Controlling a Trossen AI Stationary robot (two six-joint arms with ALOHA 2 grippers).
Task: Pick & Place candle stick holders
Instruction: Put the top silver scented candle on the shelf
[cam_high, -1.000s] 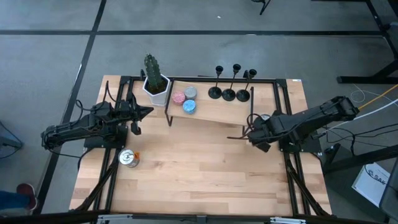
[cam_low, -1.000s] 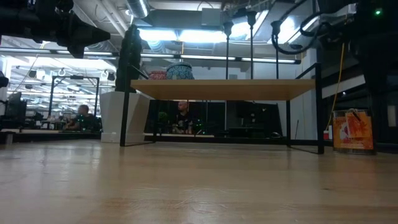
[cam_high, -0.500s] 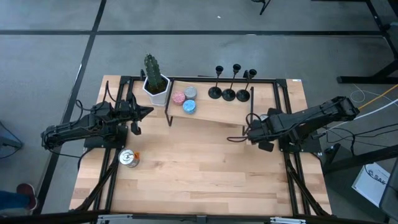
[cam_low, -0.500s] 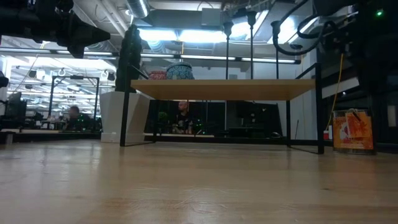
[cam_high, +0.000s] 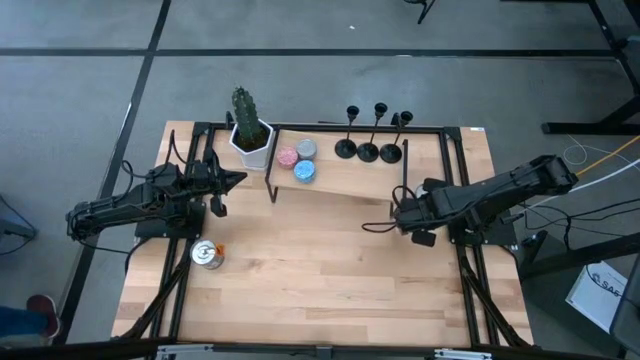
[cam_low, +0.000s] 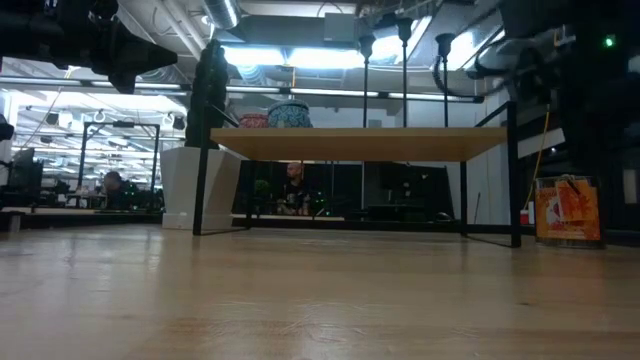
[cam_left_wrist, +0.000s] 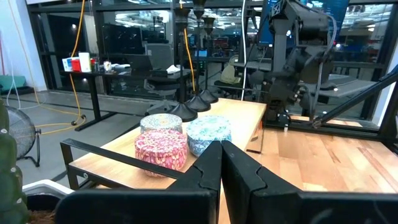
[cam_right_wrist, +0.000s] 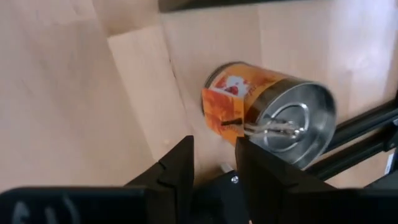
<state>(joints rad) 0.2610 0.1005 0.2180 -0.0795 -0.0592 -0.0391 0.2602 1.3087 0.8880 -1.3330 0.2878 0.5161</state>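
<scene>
Three black candle stick holders (cam_high: 368, 148) stand in a row on their round bases on the raised wooden shelf (cam_high: 340, 180) at the table's far side. Their stems rise above the shelf in the low view (cam_low: 403, 60). My right gripper (cam_high: 424, 211) hangs over the table just near of the shelf's right end. It points steeply down and is open, and an orange can shows between its fingers (cam_right_wrist: 214, 152). My left gripper (cam_left_wrist: 221, 162) is shut and level at the table's left, pointing toward the shelf.
Pink (cam_high: 287, 157), grey (cam_high: 306, 148) and blue (cam_high: 304, 170) tins sit on the shelf's left part. A cactus in a white pot (cam_high: 248, 135) stands beside them. An orange can (cam_right_wrist: 267, 118) stands by the right frame rail, and a metal can (cam_high: 207, 254) at the near left.
My right gripper has sunk a little and shifted slightly toward the table's left, rolling about its own pointing line. Its fingers keep the same gap.
</scene>
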